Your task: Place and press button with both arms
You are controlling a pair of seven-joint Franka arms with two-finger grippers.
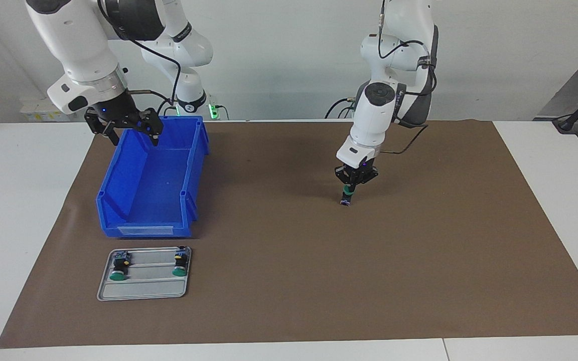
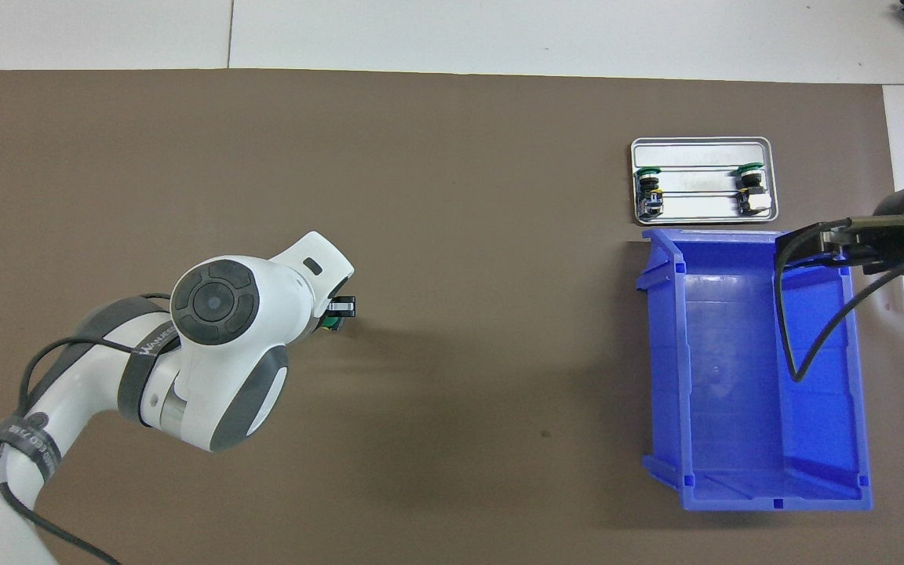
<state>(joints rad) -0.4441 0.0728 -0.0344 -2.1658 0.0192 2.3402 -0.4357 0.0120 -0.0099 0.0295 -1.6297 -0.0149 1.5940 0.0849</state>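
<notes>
Left hand (image 1: 349,189), right of centre in the facing frame, is clamped tight on a button (image 1: 346,195) and holds it upright, green cap up between the fingers and grey-blue end pointing down at the brown mat (image 1: 319,276). That lower end is still a few centimetres above the mat, not touching it. In the overhead frame the same hand (image 2: 340,311) sits left of centre, mostly hidden under the arm's white wrist, with only a sliver of green showing. Right hand (image 1: 131,131), at the upper left of the facing frame, hangs with its fingers spread wide and holds nothing; it is over the rim of the blue bin (image 1: 118,170), and it waits there. Two more buttons (image 1: 118,268) (image 1: 180,263) lie on their sides in the grey tray (image 1: 143,291) at the lower left of the facing frame, just beside the bin's open front. By my reading, the fetching of one button is done and its placing on the tabletop is in hand. Left to do: letting it stand, or steadying it, and then the press on the green cap, likely by the free right hand.
</notes>
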